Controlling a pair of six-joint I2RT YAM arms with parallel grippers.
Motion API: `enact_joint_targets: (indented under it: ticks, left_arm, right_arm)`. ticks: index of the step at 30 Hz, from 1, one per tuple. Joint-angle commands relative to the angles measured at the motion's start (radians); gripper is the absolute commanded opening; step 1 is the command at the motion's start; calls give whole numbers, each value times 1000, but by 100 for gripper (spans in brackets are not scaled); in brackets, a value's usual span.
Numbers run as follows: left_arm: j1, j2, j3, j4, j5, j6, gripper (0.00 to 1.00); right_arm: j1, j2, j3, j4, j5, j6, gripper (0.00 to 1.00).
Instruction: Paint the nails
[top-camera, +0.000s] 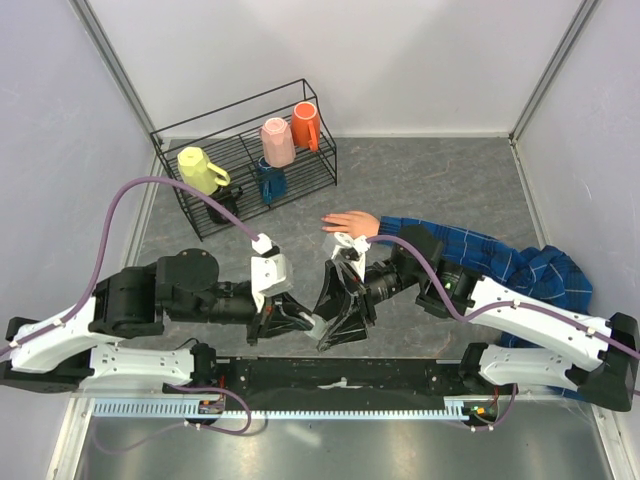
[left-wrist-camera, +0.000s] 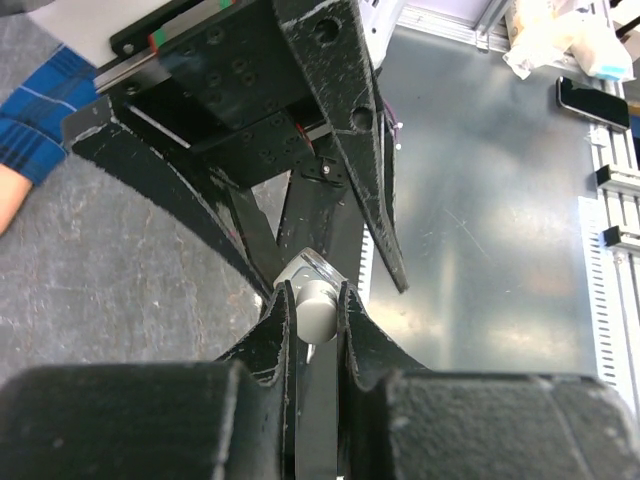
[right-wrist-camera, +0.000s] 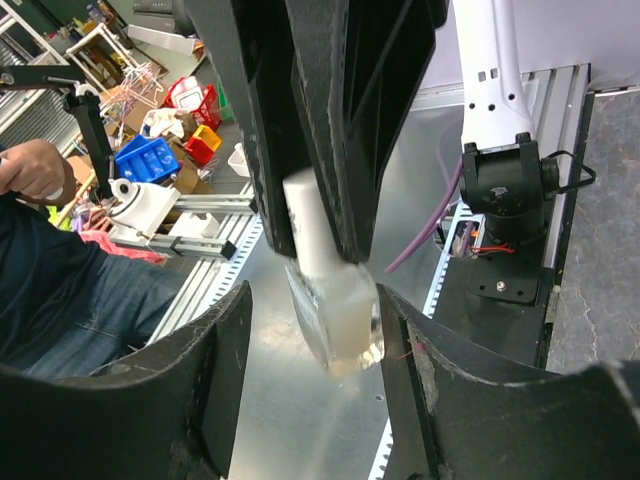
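The peach-pink fake hand (top-camera: 350, 222) lies on the grey table at the end of a blue plaid sleeve (top-camera: 480, 255); its nails are too small to make out. My left gripper (top-camera: 300, 320) is shut on the white cap (left-wrist-camera: 317, 305) of a small clear bottle (right-wrist-camera: 338, 310), held in the air near the table's front edge. My right gripper (top-camera: 335, 325) is open, its fingers (right-wrist-camera: 440, 385) standing either side of the bottle's glass body. In the left wrist view the sleeve (left-wrist-camera: 40, 110) shows at the far left.
A black wire rack (top-camera: 325, 160) stands at the back left with a yellow mug (top-camera: 200, 170), a pink mug (top-camera: 277, 142), an orange mug (top-camera: 306, 125) and a blue mug (top-camera: 270, 180). Walls close in both sides. A metal rail (top-camera: 300, 405) runs along the near edge.
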Motion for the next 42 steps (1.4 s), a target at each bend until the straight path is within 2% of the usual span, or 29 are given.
enact_joint_targets:
  ticks: [1, 5, 9, 11, 13, 14, 16, 18, 19, 20, 21, 23, 27, 28, 31, 33, 36, 37, 38, 40, 41, 42]
  left_arm:
    - [2, 17, 28, 66, 16, 95, 2]
    - [2, 22, 25, 73, 25, 118, 2]
    - [4, 22, 28, 84, 36, 138, 2]
    - [5, 20, 28, 89, 36, 144, 2]
    - [5, 25, 31, 89, 20, 146, 2]
    - [7, 37, 33, 89, 10, 146, 2]
    - [10, 57, 46, 79, -73, 132, 2]
    - [11, 81, 71, 66, -221, 88, 29]
    - [13, 81, 80, 61, -265, 74, 41]
    - [14, 81, 98, 60, -300, 52, 57]
    - [14, 80, 111, 63, -349, 44, 61]
    - [17, 75, 149, 66, -444, 8, 72]
    - [24, 80, 165, 139, -630, -80, 77]
    - [28, 86, 149, 205, -642, -92, 77]
    - [65, 158, 152, 291, -652, -120, 74]
    - [163, 219, 184, 290, -565, -166, 72]
    - [348, 293, 206, 323, -316, -229, 70]
    - [411, 298, 183, 351, -264, -236, 71]
    - [434, 293, 162, 425, -172, -238, 78]
    - [483, 266, 85, 519, -98, -241, 83]
    - [505, 266, 68, 593, 11, -253, 82]
    - [528, 269, 51, 619, 72, -262, 81]
  right_arm:
    - [2, -10, 63, 4, -41, -66, 58]
    - [-7, -13, 56, -8, -61, -80, 50]
    - [-8, -14, 48, -10, -84, -83, 29]
    - [-11, -17, 47, -11, -95, -86, 24]
    - [-16, -22, 45, -14, -102, -94, 3]
    - [-18, -20, 44, -19, -101, -95, 0]
    - [-25, -30, 39, -30, -86, -114, 0]
    - [-42, -46, 34, -92, -31, -155, 0]
    - [-68, -72, 28, -120, 35, -177, 0]
    - [-86, -88, 21, -163, 71, -209, 0]
    - [-105, -118, 5, -196, 115, -226, 0]
    - [-143, -148, -18, -275, 300, -281, 0]
    - [-159, -229, -61, -323, 708, -333, 0]
    - [-157, -235, -64, -324, 832, -342, 0]
    - [-160, -260, -81, -284, 1021, -339, 0]
    - [-165, -281, -87, -269, 1138, -329, 0]
    - [-208, -295, -76, -264, 1136, -326, 0]
    - [-241, -295, -73, -261, 1119, -323, 0]
    - [-263, -291, -69, -257, 1097, -318, 0]
    - [-335, -278, -68, -216, 980, -290, 0]
    - [-356, -272, -67, -192, 909, -275, 0]
    - [-390, -272, -67, -127, 776, -260, 0]
